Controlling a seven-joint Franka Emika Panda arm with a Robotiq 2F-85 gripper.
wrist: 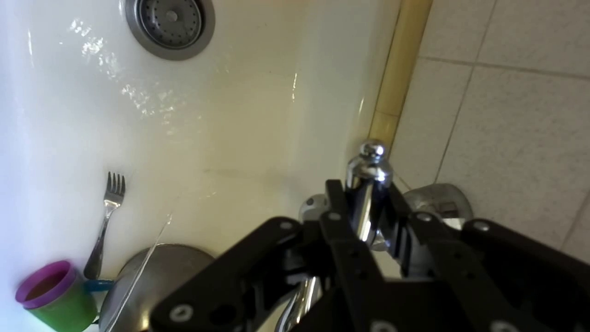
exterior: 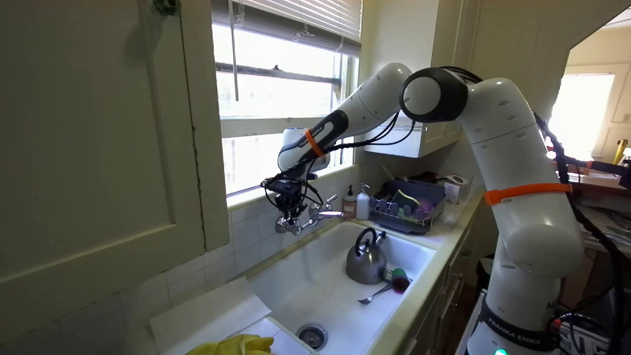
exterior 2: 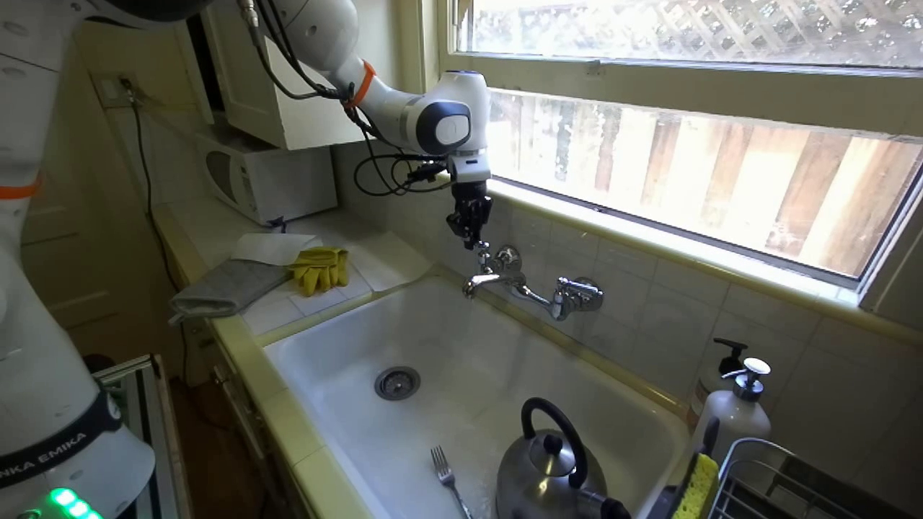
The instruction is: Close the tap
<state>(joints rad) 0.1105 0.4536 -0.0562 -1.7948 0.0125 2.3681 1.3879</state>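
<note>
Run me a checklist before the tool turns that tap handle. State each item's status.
1. Tool at the tap: ok, it is at the handle nearer the drain.
2. Fingers placed around the handle: ok, one on each side in the wrist view.
3. Grip firm: cannot tell; how tightly they clamp does not show.
4. Water off: cannot tell; flow at the spout is unclear.
5. Kettle apart from the tool: ok, a gap shows in both exterior views.
6. Fork and cup apart from the tool: ok, both lie down in the sink.
</note>
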